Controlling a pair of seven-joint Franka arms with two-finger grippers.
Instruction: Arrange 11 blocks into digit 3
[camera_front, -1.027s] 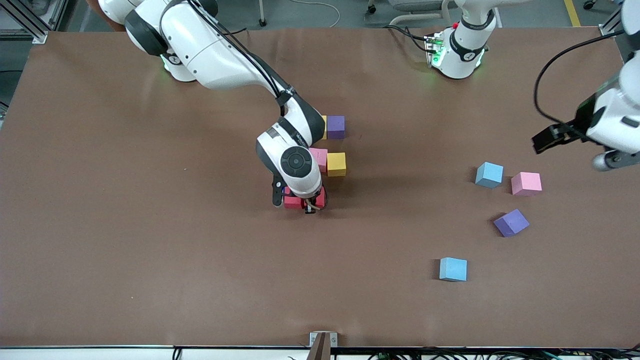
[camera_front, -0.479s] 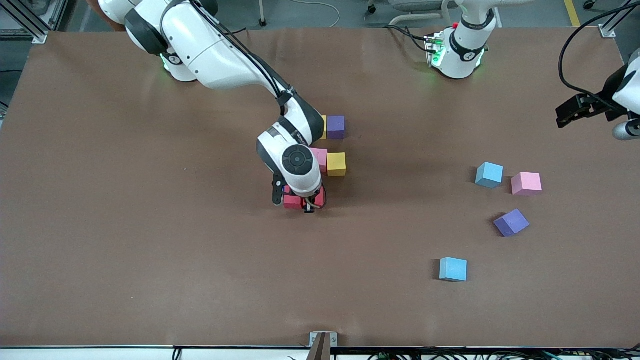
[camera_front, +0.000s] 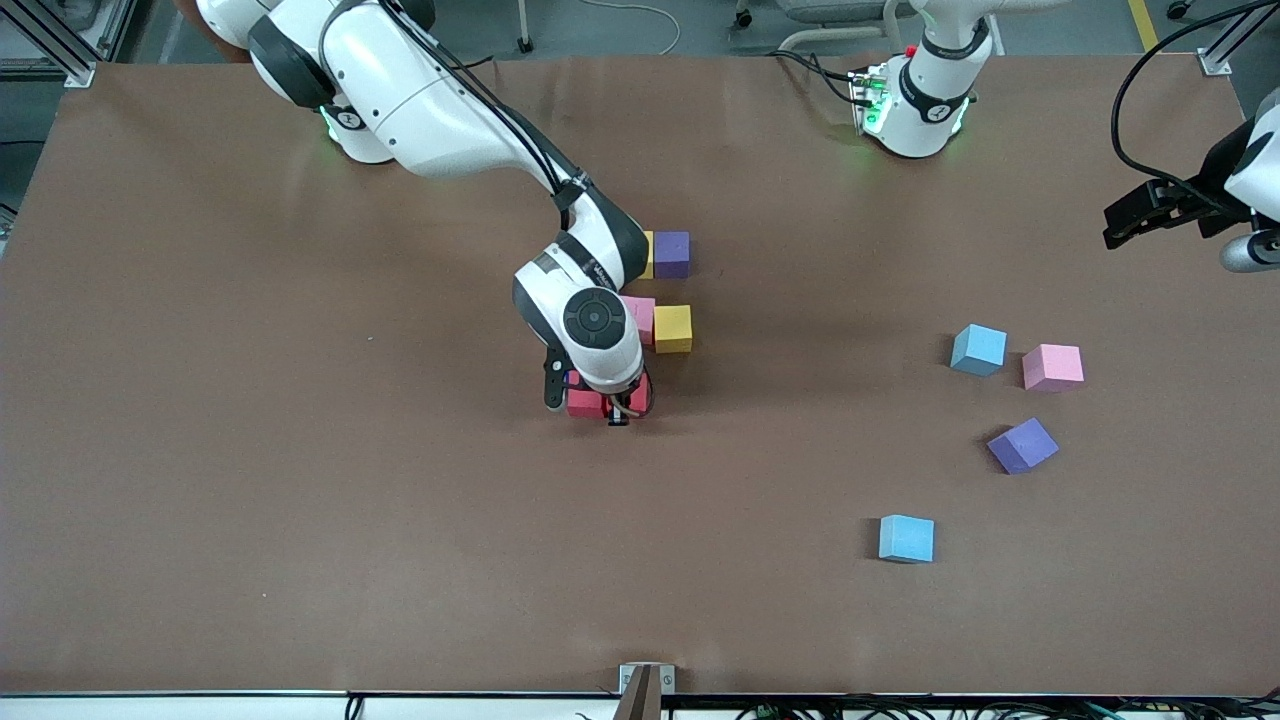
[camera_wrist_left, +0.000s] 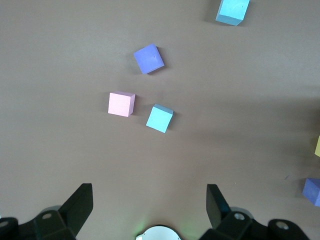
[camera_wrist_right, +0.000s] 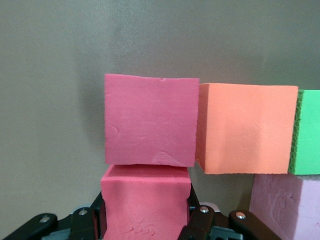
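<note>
My right gripper (camera_front: 598, 408) is low at the table's middle, shut on a red block (camera_wrist_right: 145, 205). That block touches a second red block (camera_wrist_right: 150, 120), which stands in a row with an orange block (camera_wrist_right: 245, 127) and a green one (camera_wrist_right: 306, 132). A pink block (camera_wrist_right: 287, 207) sits beside the held one. In the front view the right wrist hides most of this group; a purple block (camera_front: 671, 253), a pink block (camera_front: 638, 318) and a yellow block (camera_front: 673, 328) show beside it. My left gripper (camera_front: 1140, 215) hangs open and holds nothing above the left arm's end of the table.
Loose blocks lie toward the left arm's end: a light blue one (camera_front: 978, 349), a pink one (camera_front: 1053, 366), a tilted purple one (camera_front: 1022, 445) and another light blue one (camera_front: 906, 538) nearest the front camera. The left wrist view shows the same ones, such as the purple cube (camera_wrist_left: 149, 58).
The left gripper has risen and swung outward toward the table's edge at its own end. The right gripper has stayed on the red block, almost still.
</note>
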